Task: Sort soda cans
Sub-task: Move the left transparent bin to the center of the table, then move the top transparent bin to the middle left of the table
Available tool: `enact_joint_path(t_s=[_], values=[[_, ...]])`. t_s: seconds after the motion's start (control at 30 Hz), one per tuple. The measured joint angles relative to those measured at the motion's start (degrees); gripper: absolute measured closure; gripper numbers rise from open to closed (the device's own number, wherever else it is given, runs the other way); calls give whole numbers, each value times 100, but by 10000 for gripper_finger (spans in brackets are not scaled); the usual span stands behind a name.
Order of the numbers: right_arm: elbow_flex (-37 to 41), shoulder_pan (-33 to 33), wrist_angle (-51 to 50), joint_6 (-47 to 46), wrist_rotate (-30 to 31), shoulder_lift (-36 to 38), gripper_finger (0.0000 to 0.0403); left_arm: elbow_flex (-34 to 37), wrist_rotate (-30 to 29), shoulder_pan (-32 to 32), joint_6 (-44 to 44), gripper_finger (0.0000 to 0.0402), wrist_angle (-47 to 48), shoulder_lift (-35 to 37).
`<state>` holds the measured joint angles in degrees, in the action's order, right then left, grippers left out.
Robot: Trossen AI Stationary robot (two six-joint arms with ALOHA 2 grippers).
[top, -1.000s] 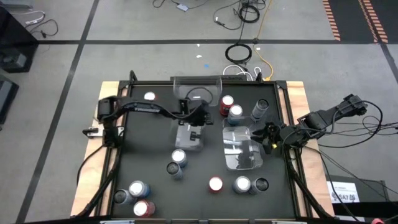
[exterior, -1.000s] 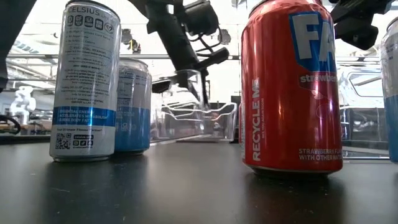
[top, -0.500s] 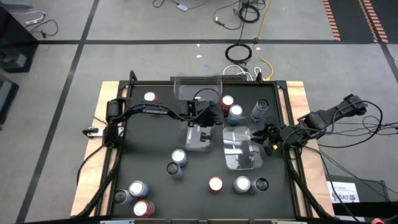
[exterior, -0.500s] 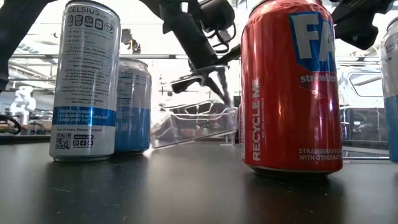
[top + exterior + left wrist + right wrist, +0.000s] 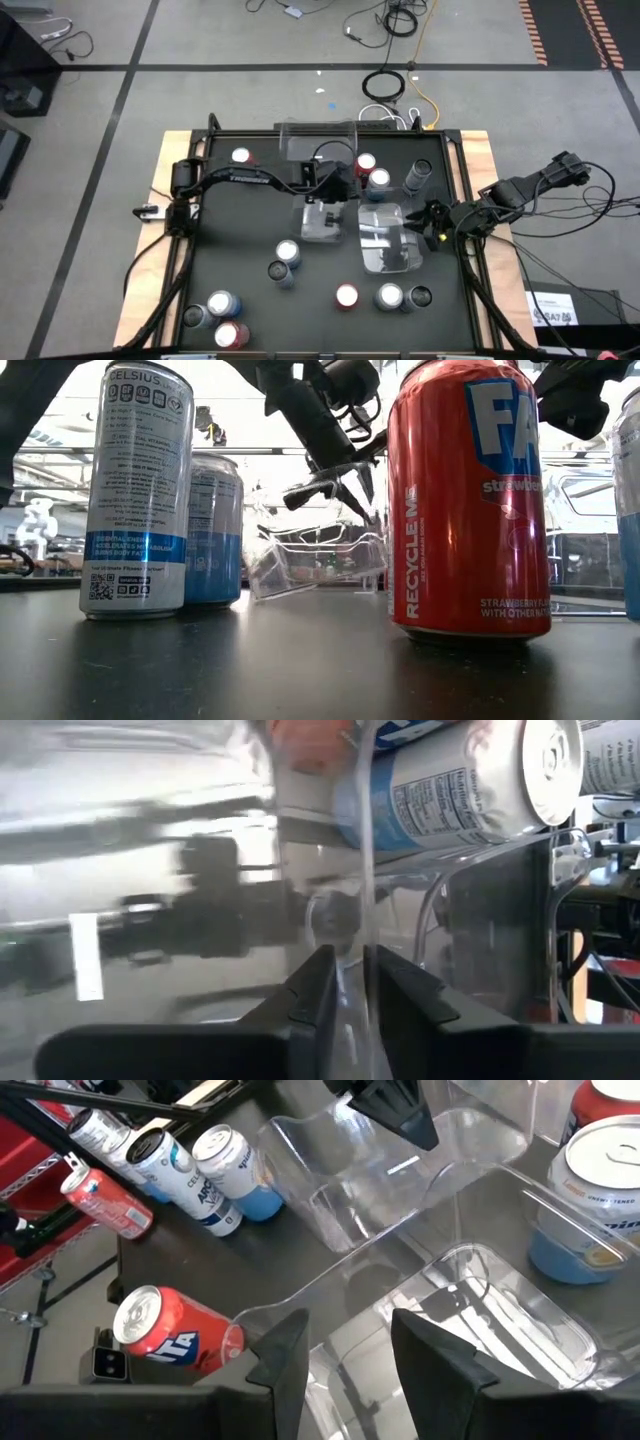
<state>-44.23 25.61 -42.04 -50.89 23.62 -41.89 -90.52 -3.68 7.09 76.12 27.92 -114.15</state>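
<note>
The black table [image 5: 240,240] carries three clear plastic bins: one at the 12 o'clock edge [image 5: 315,140], a tilted middle bin [image 5: 322,222] near the centre, and a third bin [image 5: 390,240] just at its 3 o'clock side. The left gripper [image 5: 335,192] sits over the 12 o'clock rim of the tilted bin, its fingers [image 5: 315,982] narrowly parted with the bin's thin clear wall between them; the low view shows that bin [image 5: 315,565] lying aslant on the table under the gripper [image 5: 345,478]. The right gripper [image 5: 432,218] hangs at the 3 o'clock rim of the third bin, fingers [image 5: 285,1350] moderately apart with nothing between them. The soda cans stand scattered around the bins: a red can [image 5: 364,164], a silver-blue can [image 5: 378,181] and a dark can [image 5: 418,174] crowd the space at 1 o'clock, just beside the left gripper; one can [image 5: 241,156] stands alone at 11 o'clock; two cans [image 5: 283,258] stand at 7 o'clock of the tilted bin; a cluster of three [image 5: 218,312] sits in the 7 o'clock corner; a red can [image 5: 347,296], a silver-blue can [image 5: 389,296] and a dark can [image 5: 421,296] line the 6 o'clock edge.
</note>
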Motion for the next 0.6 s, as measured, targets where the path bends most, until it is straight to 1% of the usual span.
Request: enact_joint_path(t_s=[0.17, 0.23, 0.3, 0.37, 0.43, 0.5, 0.6], values=[[0, 0, 29, -1, 0, 0, 266, 0, -2, 0, -4, 295, -2, 0], [0, -2, 55, -1, 2, 0, 266, 0, 2, 0, -5, 288, -10, 0], [0, 0, 85, -1, 0, 0, 266, 2, 135, 2, -81, 286, -52, 5], [0, 0, 79, -31, 0, 0, 266, 9, 296, 0, -366, 286, -48, 73], [0, -1, 81, -32, 3, 0, 266, 9, 320, -22, -733, 286, -18, 216], [0, 0, 84, -36, 16, 0, 266, 9, 194, -63, -1005, 286, -30, 379], [0, 0, 100, -38, 28, 0, 266, 9, -225, -125, -1536, 286, 26, 708]])
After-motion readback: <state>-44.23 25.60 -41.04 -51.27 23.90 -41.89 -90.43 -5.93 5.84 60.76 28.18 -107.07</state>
